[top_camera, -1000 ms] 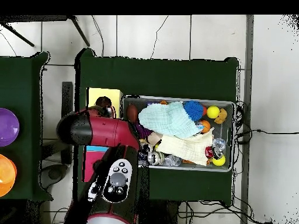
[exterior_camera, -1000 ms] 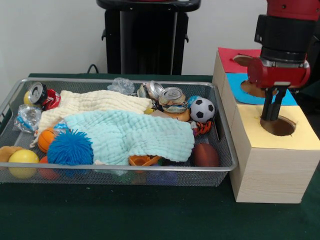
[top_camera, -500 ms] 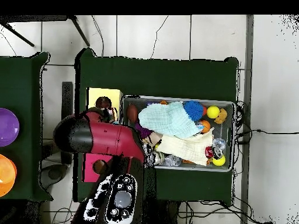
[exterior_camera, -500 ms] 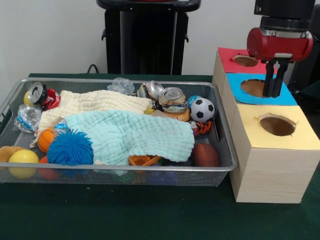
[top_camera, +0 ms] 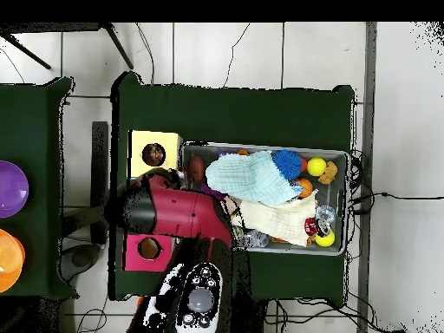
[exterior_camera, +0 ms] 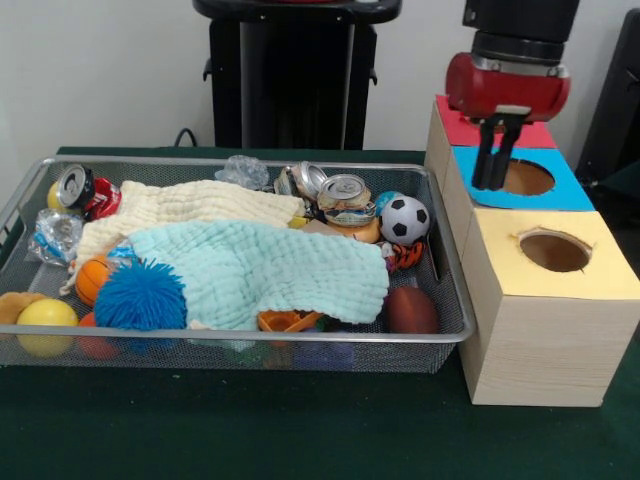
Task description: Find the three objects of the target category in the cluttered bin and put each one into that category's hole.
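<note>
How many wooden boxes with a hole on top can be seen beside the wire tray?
3, in a row beside the tray: the yellow-topped box nearest the camera, the blue-topped box behind it, under the gripper, and the red-topped box farthest back, mostly hidden.

- A plain white wall (exterior_camera: 100, 70) stands behind.
- Dark green tabletop (exterior_camera: 250, 430).
- Pale tiled floor (top_camera: 399, 130) with cables (top_camera: 381, 195) lying across it.
</note>
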